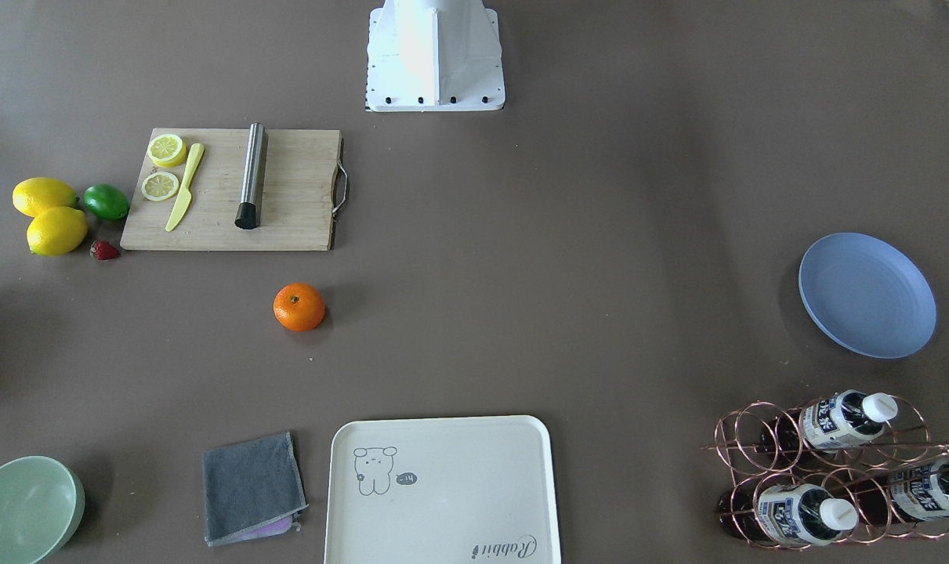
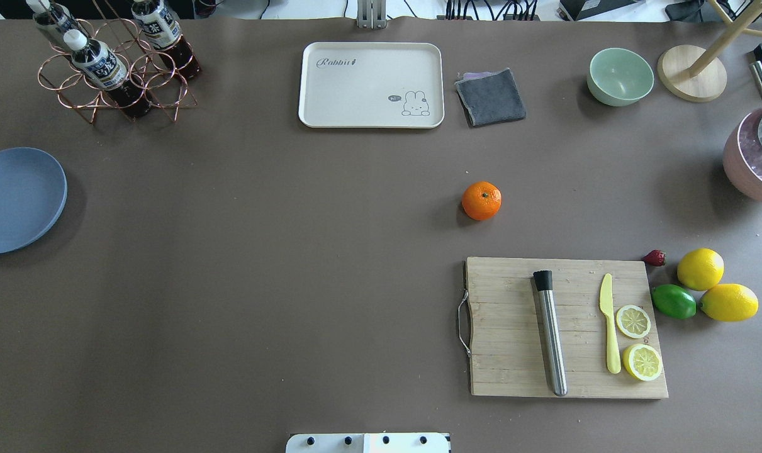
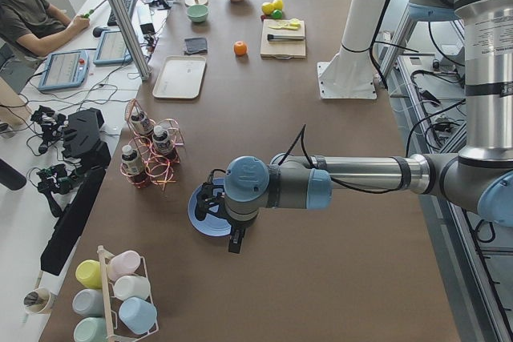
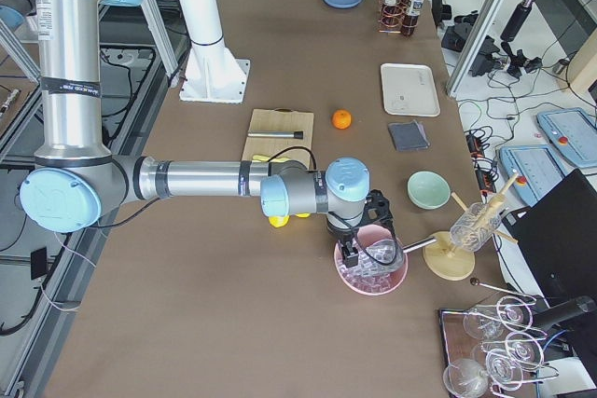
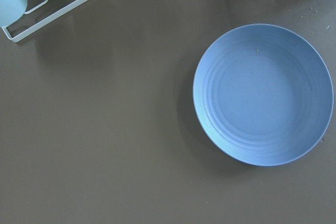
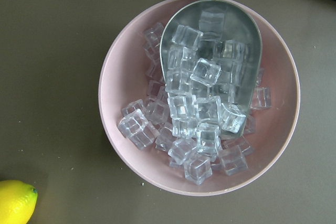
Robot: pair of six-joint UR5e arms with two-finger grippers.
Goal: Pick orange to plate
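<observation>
The cream tray [image 1: 441, 489] sits closest, at the bottom centre of the front-facing view. Above it and left of centre the orange [image 1: 298, 306] rests alone on the surface [image 1: 560, 274], just below the cutting board [image 1: 302, 188] yet apart from it — while the plate [image 1: 867, 295] lies well away at the right edge, with nothing on it. The left end effector [image 3: 212, 204] hangs over that plate and the right end effector [image 4: 366, 230] over a pink bowl of ice [image 6: 123, 72]; both are spread open. Risks, as I judge them: a round fruit can roll out of an off-centre pinch, the long carry invites a slip, and a high release could send it off the shallow plate — the arm above the plate may also obstruct. Counted: one orange, one plate, two whole lemons [image 1: 45, 196], one lime [image 1: 106, 201], one strawberry [image 1: 105, 250], two lemon slices [image 1: 161, 186], three bottles [image 1: 842, 419].
</observation>
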